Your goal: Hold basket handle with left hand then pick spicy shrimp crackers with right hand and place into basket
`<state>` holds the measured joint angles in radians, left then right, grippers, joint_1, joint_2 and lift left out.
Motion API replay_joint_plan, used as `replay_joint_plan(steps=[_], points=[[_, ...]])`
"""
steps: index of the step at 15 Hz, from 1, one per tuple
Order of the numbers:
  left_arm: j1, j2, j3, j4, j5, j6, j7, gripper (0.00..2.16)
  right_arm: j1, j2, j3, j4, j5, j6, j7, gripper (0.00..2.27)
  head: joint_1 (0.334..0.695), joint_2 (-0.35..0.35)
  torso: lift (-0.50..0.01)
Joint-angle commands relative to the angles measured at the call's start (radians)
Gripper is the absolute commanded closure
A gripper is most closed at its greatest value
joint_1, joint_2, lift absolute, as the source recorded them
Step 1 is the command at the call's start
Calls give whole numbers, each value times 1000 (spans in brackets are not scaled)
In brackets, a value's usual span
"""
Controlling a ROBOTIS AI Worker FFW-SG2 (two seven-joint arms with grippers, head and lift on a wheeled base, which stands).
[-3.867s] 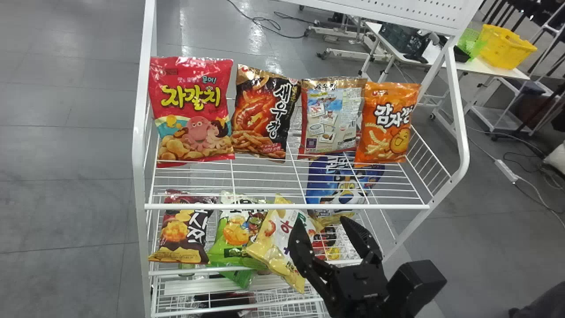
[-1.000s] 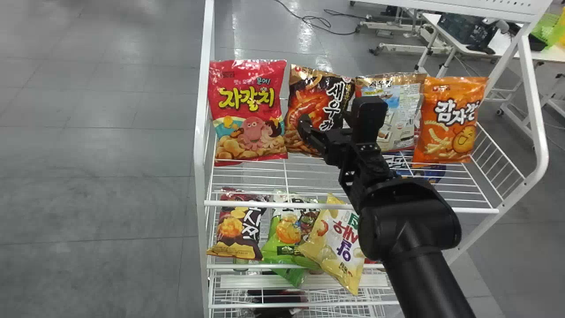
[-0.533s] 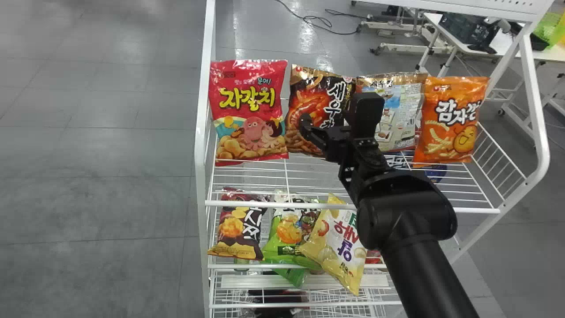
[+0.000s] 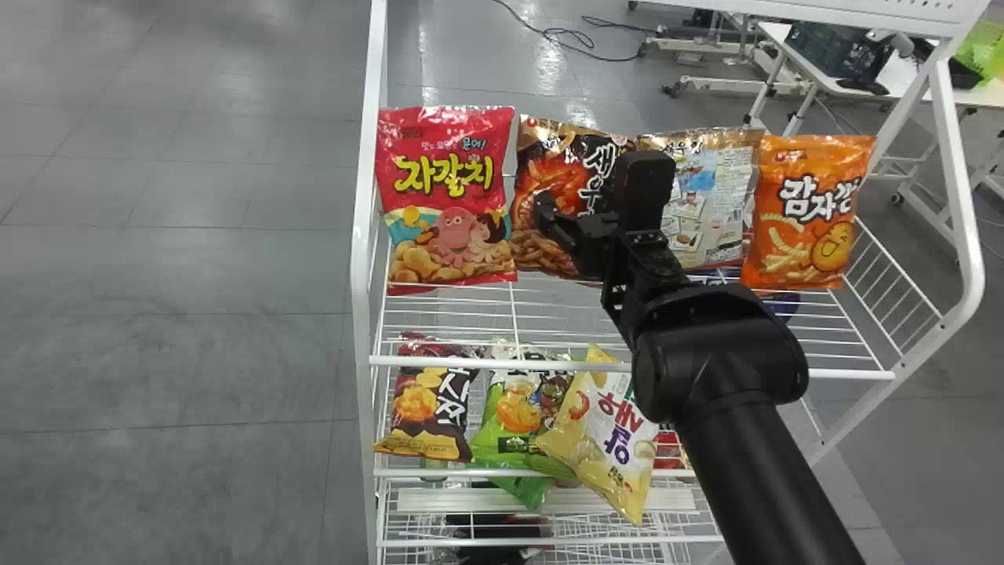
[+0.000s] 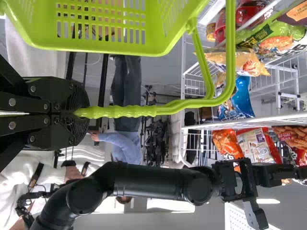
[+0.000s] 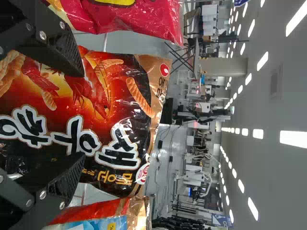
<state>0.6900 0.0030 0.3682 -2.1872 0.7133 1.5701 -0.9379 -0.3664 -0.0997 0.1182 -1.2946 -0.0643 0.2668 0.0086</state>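
Note:
The spicy shrimp crackers, a black and orange bag (image 4: 549, 243), stand on the top shelf between a red bag and a silver-backed one. In front of the bag's middle is my right gripper (image 4: 571, 229), partly covering it in the head view. From the right wrist, the crackers bag (image 6: 115, 96) faces the right gripper (image 6: 79, 114), whose open fingers lie apart over its two side portions; contact cannot be told. In the left wrist view my left gripper (image 5: 76, 113) is shut on the handle of the green basket (image 5: 105, 47).
The white wire rack (image 4: 627, 366) holds an orange bag (image 4: 812, 212) at its top right and several snack bags on the shelf below. The red bag (image 4: 447, 196) stands close on the left of the crackers. A table (image 4: 902, 82) stands behind.
From in front of the lower shelf, my right gripper has moved to the crackers bag. The head view has shifted, so the rack appears farther right. Over the last second the right arm has shifted slightly.

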Motion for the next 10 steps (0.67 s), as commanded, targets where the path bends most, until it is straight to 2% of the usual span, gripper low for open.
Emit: replay_joint_plan(steps=[1,4,10], points=[[-4,-6,2,4,0,1,-1,1892,6,0,6,-2,-2,55,4,687,695,-176,-37],[-12,-6,0,10,0,1,2,1892,38,0,3,-49,-5,55,-9,1541,695,-174,-37],[-18,-6,-5,12,0,1,11,1889,98,-5,-8,-157,21,55,-32,1625,695,-181,-37]])
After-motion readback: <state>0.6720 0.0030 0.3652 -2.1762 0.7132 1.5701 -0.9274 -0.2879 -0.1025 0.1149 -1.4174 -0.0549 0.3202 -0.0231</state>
